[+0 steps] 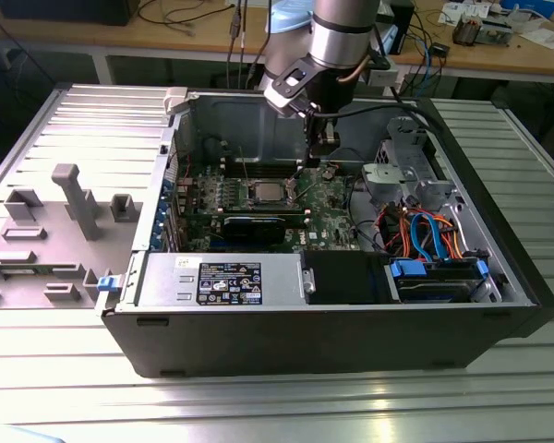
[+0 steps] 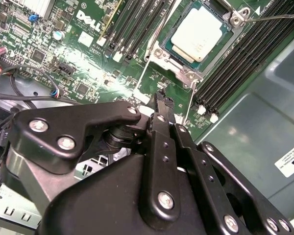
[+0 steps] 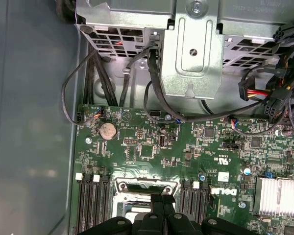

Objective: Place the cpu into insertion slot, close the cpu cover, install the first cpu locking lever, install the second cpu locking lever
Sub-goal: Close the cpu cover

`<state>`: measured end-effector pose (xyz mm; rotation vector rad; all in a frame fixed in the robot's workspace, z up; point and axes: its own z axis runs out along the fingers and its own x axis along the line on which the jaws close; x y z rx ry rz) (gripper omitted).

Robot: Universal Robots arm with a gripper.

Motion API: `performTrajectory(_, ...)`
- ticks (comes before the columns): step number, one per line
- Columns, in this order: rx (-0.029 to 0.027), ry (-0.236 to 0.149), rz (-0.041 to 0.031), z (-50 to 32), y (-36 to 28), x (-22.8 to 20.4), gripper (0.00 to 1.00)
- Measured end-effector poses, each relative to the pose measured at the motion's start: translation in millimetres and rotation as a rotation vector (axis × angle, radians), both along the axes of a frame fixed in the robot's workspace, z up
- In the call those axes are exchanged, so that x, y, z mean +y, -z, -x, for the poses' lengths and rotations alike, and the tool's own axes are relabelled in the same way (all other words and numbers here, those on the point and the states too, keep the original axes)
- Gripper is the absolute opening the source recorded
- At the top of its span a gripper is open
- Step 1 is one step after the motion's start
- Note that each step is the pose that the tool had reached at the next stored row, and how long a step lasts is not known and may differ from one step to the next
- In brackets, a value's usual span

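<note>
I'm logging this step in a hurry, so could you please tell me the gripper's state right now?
Gripper: closed, fingertips together beside the cpu cover, nothing visibly held.

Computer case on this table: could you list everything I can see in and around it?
computer case: one, black, open, on the ribbed metal table
motherboard: one, green, inside the case
cpu: one, silvery, middle of the motherboard
cpu cover: one, silvery frame, around the cpu
memory slots: several, black, beside the cpu
power supply: one, grey, inside the case
cables: several, orange and blue, exterior view's right
plastic fixtures: several, grey, exterior view's left
arm: one, silver, above the case
hand: one, black, shut, over the motherboard by the cpu
</note>
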<state>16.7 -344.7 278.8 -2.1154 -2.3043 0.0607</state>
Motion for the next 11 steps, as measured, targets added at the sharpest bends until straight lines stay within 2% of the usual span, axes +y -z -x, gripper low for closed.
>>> performTrajectory(11, -0.0001, 0.0, 0.0, -2.3, 0.0, 0.0, 0.11)
